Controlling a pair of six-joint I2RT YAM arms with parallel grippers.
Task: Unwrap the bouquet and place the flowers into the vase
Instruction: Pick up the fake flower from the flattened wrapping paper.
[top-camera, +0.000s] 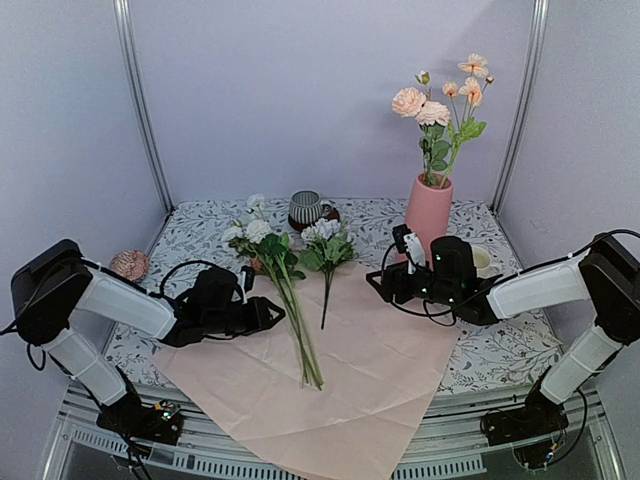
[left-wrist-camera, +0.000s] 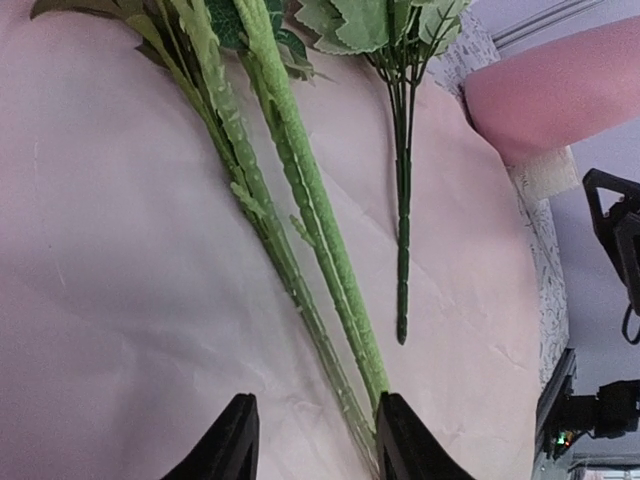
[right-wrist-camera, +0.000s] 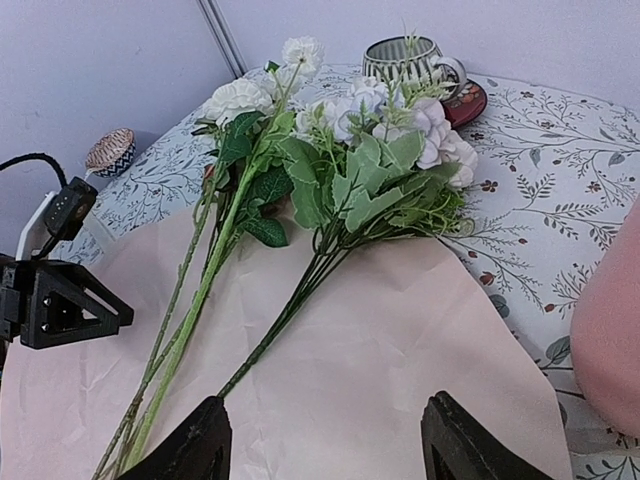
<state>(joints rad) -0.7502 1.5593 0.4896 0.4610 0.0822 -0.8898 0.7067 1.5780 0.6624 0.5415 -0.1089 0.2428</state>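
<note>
The pale pink paper (top-camera: 370, 370) lies spread flat on the table, so the bouquet is unwrapped. Long-stemmed white flowers (top-camera: 290, 300) lie across it, with a shorter white bunch (top-camera: 326, 250) to their right. The pink vase (top-camera: 429, 212) stands at the back right and holds several peach flowers (top-camera: 435, 110). My left gripper (left-wrist-camera: 315, 400) is low over the paper, its jaws partly apart just left of the long stems (left-wrist-camera: 300, 200). The stems lie clear of both fingers. My right gripper (right-wrist-camera: 325, 405) hovers partly open above the paper (right-wrist-camera: 400, 330), near the short bunch's stem end.
A striped cup (top-camera: 305, 208) on a red saucer stands at the back centre. A cream mug (top-camera: 483, 262) sits just right of the vase, behind my right arm. A small patterned round object (top-camera: 129, 264) lies at the left edge. The floral tablecloth (top-camera: 500, 350) shows around the paper.
</note>
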